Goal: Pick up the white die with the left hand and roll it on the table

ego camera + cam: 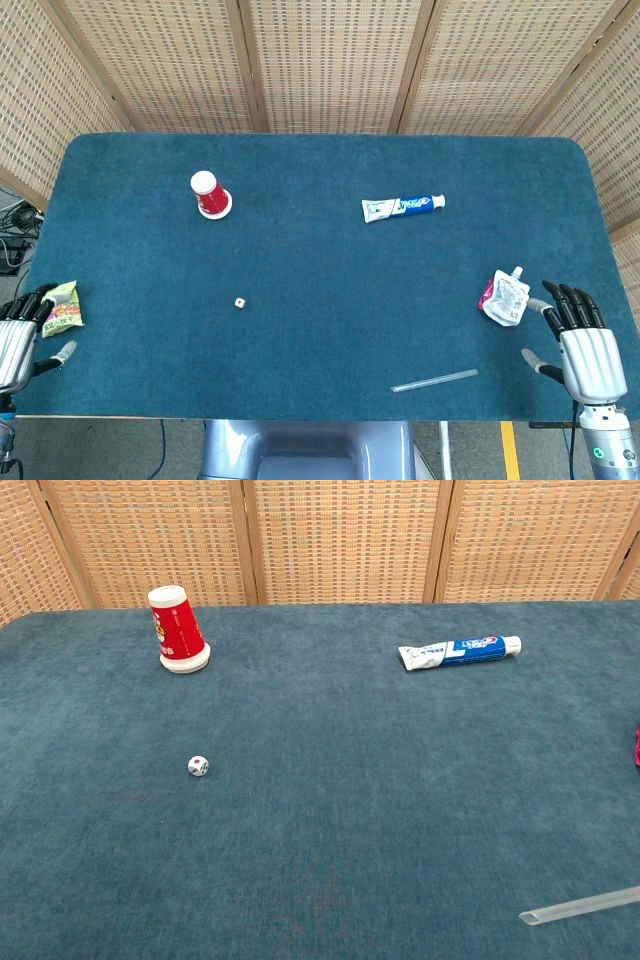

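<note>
The white die [240,302] lies alone on the blue table [330,260], left of centre; the chest view shows the die [198,766] with dark pips, nothing touching it. My left hand [18,338] rests at the table's left edge, well left of the die, fingers apart and holding nothing. My right hand [578,340] lies at the right edge with its fingers spread, holding nothing. Neither hand appears in the chest view.
An upturned red cup [210,194] stands at the back left. A toothpaste tube [402,207] lies right of centre. A snack packet [62,306] sits by my left hand, a white pouch [505,297] by my right. A clear straw [434,380] lies near the front edge.
</note>
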{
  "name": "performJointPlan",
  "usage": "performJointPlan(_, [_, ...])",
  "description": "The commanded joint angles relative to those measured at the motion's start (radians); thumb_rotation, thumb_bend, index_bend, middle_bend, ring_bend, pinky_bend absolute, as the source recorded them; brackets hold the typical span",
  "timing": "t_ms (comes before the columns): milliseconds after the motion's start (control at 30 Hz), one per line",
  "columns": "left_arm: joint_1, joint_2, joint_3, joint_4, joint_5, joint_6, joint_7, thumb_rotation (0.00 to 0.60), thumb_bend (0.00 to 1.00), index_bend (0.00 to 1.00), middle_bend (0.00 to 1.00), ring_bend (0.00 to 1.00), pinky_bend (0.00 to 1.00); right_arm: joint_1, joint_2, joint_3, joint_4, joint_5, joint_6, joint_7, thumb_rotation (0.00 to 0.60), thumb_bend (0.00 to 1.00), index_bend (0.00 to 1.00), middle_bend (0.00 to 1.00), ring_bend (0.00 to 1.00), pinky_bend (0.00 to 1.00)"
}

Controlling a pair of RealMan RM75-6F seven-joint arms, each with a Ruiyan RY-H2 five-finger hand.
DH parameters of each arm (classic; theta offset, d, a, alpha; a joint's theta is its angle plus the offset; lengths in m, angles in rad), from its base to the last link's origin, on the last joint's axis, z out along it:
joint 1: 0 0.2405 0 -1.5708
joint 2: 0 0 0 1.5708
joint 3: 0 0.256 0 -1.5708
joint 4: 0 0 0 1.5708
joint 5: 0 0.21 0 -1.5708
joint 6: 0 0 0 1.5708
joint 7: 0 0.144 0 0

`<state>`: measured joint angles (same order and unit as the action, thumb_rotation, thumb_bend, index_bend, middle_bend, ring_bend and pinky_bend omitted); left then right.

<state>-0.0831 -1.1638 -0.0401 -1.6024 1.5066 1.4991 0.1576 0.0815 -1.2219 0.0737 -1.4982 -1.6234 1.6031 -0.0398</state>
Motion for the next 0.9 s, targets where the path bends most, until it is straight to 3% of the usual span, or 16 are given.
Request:
performJointPlan(33, [-0.002,0.008,0.007,-0.023,-0.013,0.001,0.017,0.6,0.0,0.0,0.0,0.0,0.0,0.001,0.01,-0.007,-0.013,0.004,-0.006,-0.006,0.6,0.09,0.0,0.0,0.0,0.0])
performJointPlan(800, [-0.009,-0.006,0.006,-0.022,-0.021,-0.013,0.054,0.6,0.0,0.0,0.0,0.0,0.0,0.004,0.009,-0.007,-0.036,0.037,-0.041,-0.053,0.6,0.09,0.03,0.0,0.0,0.0])
performJointPlan(900, [-0.009,-0.007,0.007,-0.026,-0.015,-0.011,0.056,0.6,0.04,0.0,0.0,0.0,0.0,0.003,0.01,-0.008,-0.038,0.034,-0.039,-0.05,0.6,0.09,0.03,0.0,0.0,0.0])
